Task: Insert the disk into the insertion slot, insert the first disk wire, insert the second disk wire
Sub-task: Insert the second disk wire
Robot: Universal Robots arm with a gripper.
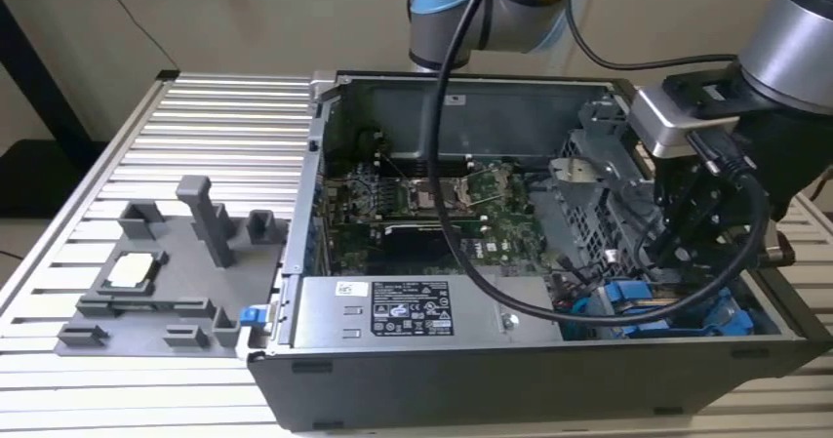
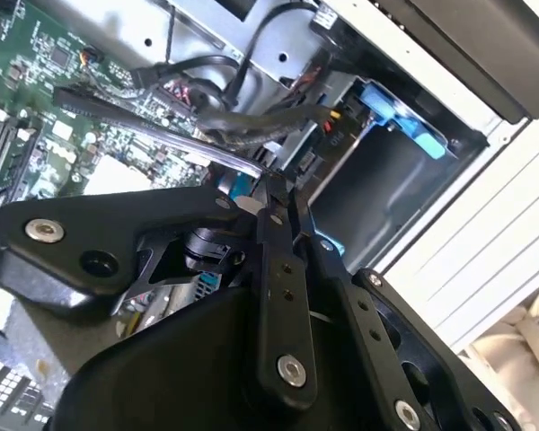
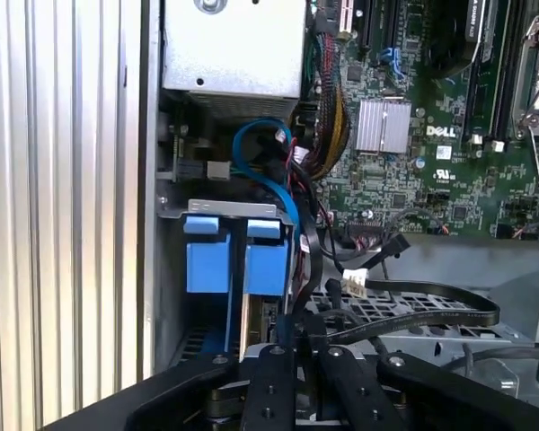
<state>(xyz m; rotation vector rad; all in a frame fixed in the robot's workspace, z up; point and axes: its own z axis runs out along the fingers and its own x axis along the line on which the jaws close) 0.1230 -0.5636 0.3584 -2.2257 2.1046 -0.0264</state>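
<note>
The black linkage gripper (image 2: pixel 274 193), fingers pressed together around a thin wire end, works low right in the exterior view beside the blue-framed silver disk (image 3: pixel 225 256), already seated in the perforated grey sheet-metal slot (image 3: pixel 175 211); wiring looks unfinished.

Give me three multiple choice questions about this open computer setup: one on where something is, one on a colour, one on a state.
1. Where does the grey fixture tray stand?
A. On the slatted table, at the exterior view's left of the computer case
B. Inside the case
C. On the floor

2. What colour are the tabs of the disk carrier?
A. Red
B. Blue
C. Yellow

3. How is the computer case?
A. Closed
B. Open, with the motherboard exposed
C. Upside down

Answers: 1 A, the tray sits on the slats beside the case. 2 B, the first wrist view shows bright blue tabs. 3 B, the green board shows from above.
</note>
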